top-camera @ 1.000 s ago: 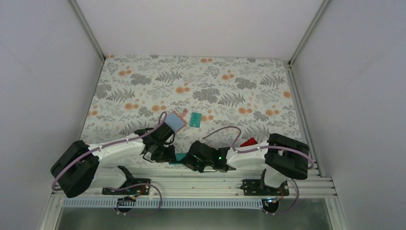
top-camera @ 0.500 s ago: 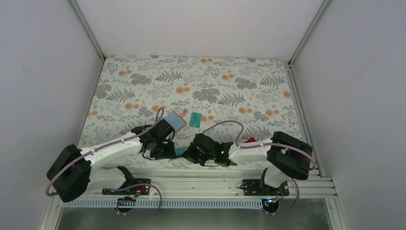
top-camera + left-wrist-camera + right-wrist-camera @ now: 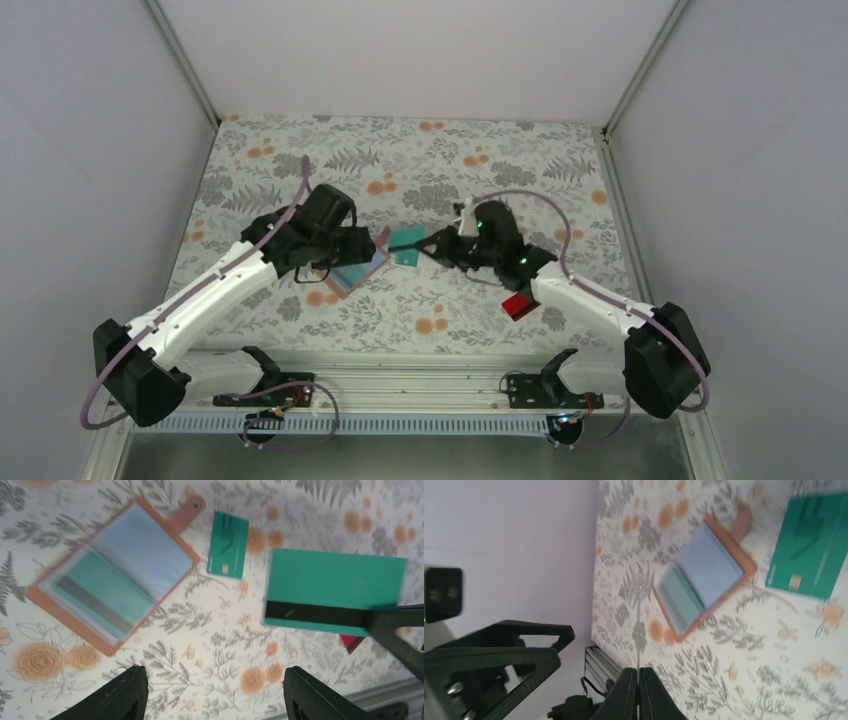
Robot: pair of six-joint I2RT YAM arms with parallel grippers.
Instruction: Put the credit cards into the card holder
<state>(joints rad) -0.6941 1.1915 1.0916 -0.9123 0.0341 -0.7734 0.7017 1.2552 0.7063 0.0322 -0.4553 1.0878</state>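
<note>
The tan-brown card holder [image 3: 350, 275] lies open on the table, with a teal card in one sleeve [image 3: 97, 597]; it also shows in the right wrist view [image 3: 704, 580]. My right gripper [image 3: 432, 246] is shut on a teal card [image 3: 335, 587], which is edge-on between its own fingertips [image 3: 638, 672]. It holds the card above the table, right of the holder. Another teal card [image 3: 228, 544] lies flat beside the holder's strap. A red card [image 3: 518, 304] lies further right. My left gripper [image 3: 216, 680] is open and empty above the holder. No black or pinkish card shows.
The floral cloth [image 3: 480, 180] covers the table between white walls. A metal rail [image 3: 420, 365] runs along the near edge.
Both arms swung from the near edge out to mid-table. My right gripper brought the teal card with it. My left gripper now hovers by the open holder. The red card is uncovered.
</note>
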